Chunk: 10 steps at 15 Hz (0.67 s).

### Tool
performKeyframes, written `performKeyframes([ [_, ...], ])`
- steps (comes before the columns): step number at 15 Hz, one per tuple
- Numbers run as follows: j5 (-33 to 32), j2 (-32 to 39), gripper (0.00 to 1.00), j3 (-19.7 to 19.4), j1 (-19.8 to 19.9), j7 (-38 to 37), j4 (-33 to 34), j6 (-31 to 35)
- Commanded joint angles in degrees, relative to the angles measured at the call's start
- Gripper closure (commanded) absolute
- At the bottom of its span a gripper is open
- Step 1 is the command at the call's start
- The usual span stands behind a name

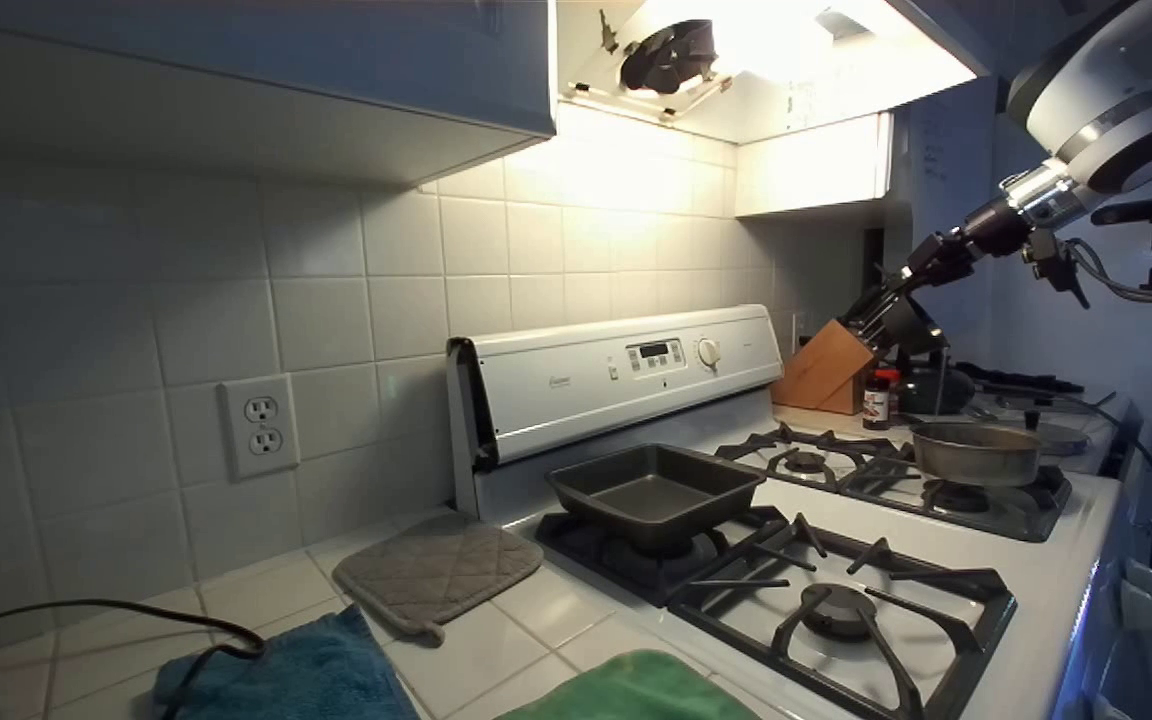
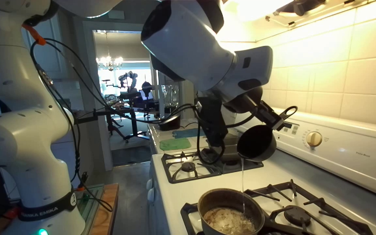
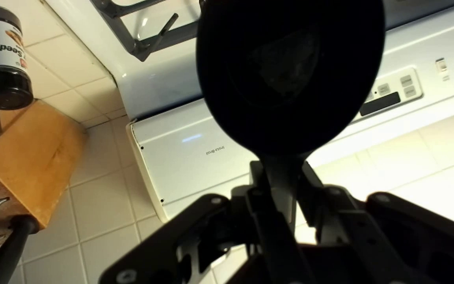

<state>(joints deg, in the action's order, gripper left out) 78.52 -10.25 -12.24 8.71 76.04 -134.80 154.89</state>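
My gripper [image 2: 276, 122] is shut on the handle of a black cup [image 2: 261, 147], whose ringed handle end sticks out past the fingers. The cup hangs tilted above the stove in both exterior views. A thin stream of clear liquid [image 2: 242, 181] runs from its lip into a metal pot [image 2: 212, 195] directly below. Pale, frothy-looking contents [image 2: 228, 220] cover the pot's bottom. In the wrist view, the gripper [image 3: 282, 173] grips the handle's neck, and the dark cup bowl [image 3: 290, 114] fills the upper middle; its inside is mostly too dark to read.
Left of the stove's back panel [image 3: 183, 142] in the wrist view are a wooden knife block [image 3: 38, 157] and a spice jar [image 3: 2, 51]. A square dark pan [image 1: 656, 490] sits on a rear burner. A grey potholder [image 1: 441, 570], blue towel [image 1: 296, 670] and green cloth [image 1: 636, 690] lie on the counter.
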Motion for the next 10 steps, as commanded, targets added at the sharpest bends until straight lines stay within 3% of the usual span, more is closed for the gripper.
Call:
performKeyframes([
  [1,1.5,-1.8,0.94,-0.5,0.0,1.6,-1.1,-1.5],
  [7,-0.6,-1.3,0.94,-0.1,0.1,-0.3,-1.1,-1.1],
  [10,-6.2,-0.5,0.94,0.4,0.7,-5.4,-1.4,-0.6],
])
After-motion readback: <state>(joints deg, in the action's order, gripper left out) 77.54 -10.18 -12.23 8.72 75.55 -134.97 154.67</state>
